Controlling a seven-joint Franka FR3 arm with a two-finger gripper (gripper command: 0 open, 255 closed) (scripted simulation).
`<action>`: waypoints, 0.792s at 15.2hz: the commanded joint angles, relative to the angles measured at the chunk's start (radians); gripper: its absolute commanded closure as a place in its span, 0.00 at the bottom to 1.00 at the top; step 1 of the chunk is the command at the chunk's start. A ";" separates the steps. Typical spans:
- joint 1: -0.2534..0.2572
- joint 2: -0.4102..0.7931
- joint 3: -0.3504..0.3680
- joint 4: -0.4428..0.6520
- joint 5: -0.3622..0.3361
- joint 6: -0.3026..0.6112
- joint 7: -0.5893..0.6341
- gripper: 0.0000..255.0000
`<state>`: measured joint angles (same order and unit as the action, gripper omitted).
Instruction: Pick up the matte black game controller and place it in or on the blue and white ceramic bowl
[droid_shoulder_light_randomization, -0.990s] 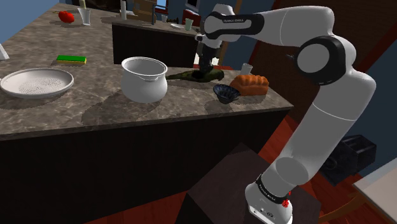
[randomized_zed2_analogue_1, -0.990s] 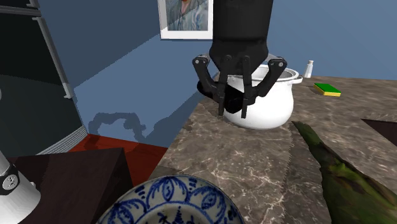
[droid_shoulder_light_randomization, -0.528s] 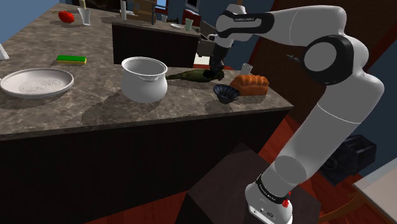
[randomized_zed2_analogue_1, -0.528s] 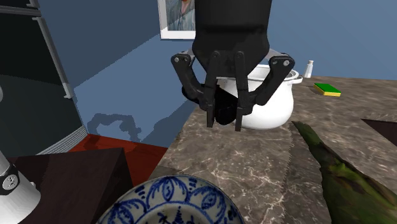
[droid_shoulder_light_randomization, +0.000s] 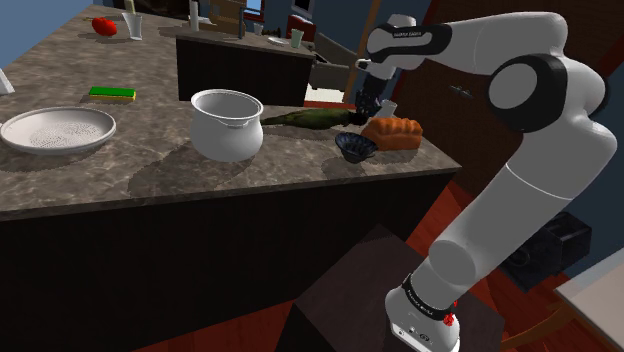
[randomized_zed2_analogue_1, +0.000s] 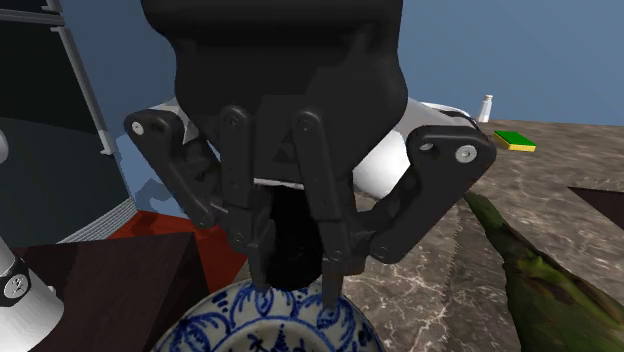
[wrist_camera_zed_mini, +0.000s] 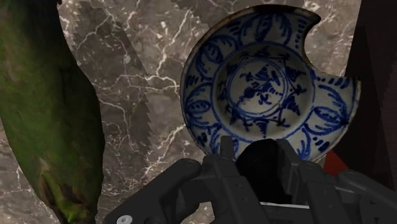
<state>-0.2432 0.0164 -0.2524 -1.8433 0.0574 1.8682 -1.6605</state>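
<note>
Black gripper (randomized_zed2_analogue_1: 298, 285) is pinching the dark game controller (randomized_zed2_analogue_1: 293, 235) between its fingers, hanging just above the blue-and-white bowl (wrist_camera_zed_mini: 267, 83). Controller is mostly hidden, so its outline is unclear. Bowl is sitting on the marbled counter (wrist_camera_zed_mini: 159, 51), near a green ear of corn in its husk.

Your marbled brown desk (droid_shoulder_light_randomization: 150, 170) carries a white pot (droid_shoulder_light_randomization: 226, 123), pale dish (droid_shoulder_light_randomization: 57, 130), green sponge (droid_shoulder_light_randomization: 112, 94), lying green ear of corn in its husk, blue-and-white bowl (wrist_camera_zed_mini: 254, 83) and bread loaf (droid_shoulder_light_randomization: 392, 131)
</note>
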 joint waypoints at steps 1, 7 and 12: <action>-0.024 -0.001 -0.023 -0.010 0.001 0.007 -0.048 1.00; -0.033 0.009 -0.032 -0.066 0.006 0.071 -0.072 1.00; -0.033 0.024 -0.032 -0.116 0.012 0.135 -0.079 1.00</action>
<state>-0.2763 0.0358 -0.2842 -1.9503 0.0676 1.9898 -1.7373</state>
